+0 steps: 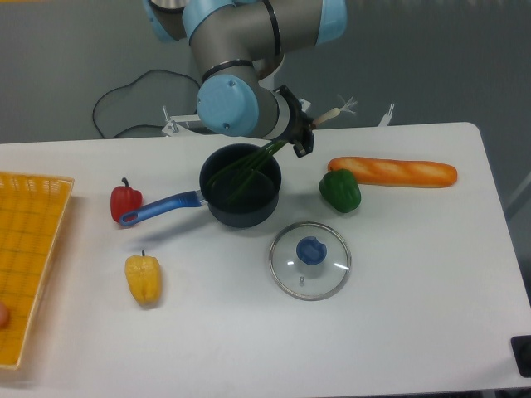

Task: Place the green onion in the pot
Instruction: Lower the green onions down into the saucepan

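The dark pot (241, 196) with its blue handle stands left of the table's middle. The green onion (253, 167) slants across it: its dark green stalks reach down into the pot, and its pale root end (336, 109) sticks up past the far right rim. My gripper (302, 134) sits just above that rim, shut on the green onion near the root end.
A green bell pepper (340, 191) and a baguette (392, 172) lie right of the pot. The glass lid (309, 259) with a blue knob rests in front. A red pepper (125, 201) and a yellow pepper (143, 279) sit left, beside an orange basket (25, 265).
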Controlling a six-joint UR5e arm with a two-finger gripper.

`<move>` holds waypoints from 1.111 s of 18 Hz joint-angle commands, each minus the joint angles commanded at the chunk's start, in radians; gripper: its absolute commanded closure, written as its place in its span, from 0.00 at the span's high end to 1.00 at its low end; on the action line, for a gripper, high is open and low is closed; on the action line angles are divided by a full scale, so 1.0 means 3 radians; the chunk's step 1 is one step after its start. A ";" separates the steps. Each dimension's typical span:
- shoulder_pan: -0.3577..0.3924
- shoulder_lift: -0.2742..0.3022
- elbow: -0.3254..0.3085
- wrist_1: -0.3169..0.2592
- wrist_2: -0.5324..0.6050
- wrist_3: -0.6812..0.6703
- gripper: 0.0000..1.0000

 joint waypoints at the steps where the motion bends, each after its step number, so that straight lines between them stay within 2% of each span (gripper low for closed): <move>1: 0.0000 0.0000 0.0000 0.0000 0.0000 -0.0005 0.16; 20: -0.0133 -0.0112 -0.0005 0.0041 -0.0010 -0.0168 0.19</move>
